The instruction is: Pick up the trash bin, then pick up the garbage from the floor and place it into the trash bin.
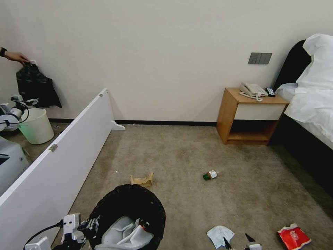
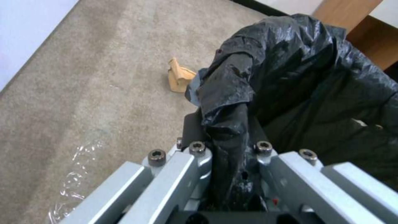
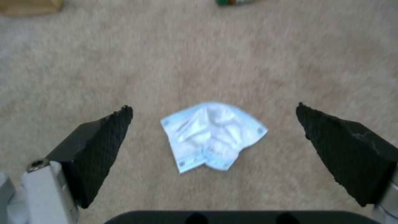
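Observation:
The trash bin point(image 1: 129, 203), lined with a crinkled black bag, hangs low in front of me. My left gripper point(image 1: 85, 227) is shut on its rim point(image 2: 227, 137). Two white slippers point(image 1: 123, 232) lie inside it. At the bottom of the head view my right gripper point(image 1: 238, 241) is open just above the carpet. A light-blue face mask point(image 3: 213, 135) lies on the floor between its spread fingers point(image 3: 104, 137). Other garbage lies on the carpet: a torn brown paper bag point(image 1: 141, 180), a green-capped bottle point(image 1: 210, 175) and a red packet point(image 1: 293, 236).
A long white board point(image 1: 52, 166) leans along my left. Behind it stands a plain white bucket point(image 1: 36, 126), and a person's hand point(image 1: 15, 56) holds a black bag. A wooden nightstand point(image 1: 251, 116) and a bed point(image 1: 312, 100) are at the right.

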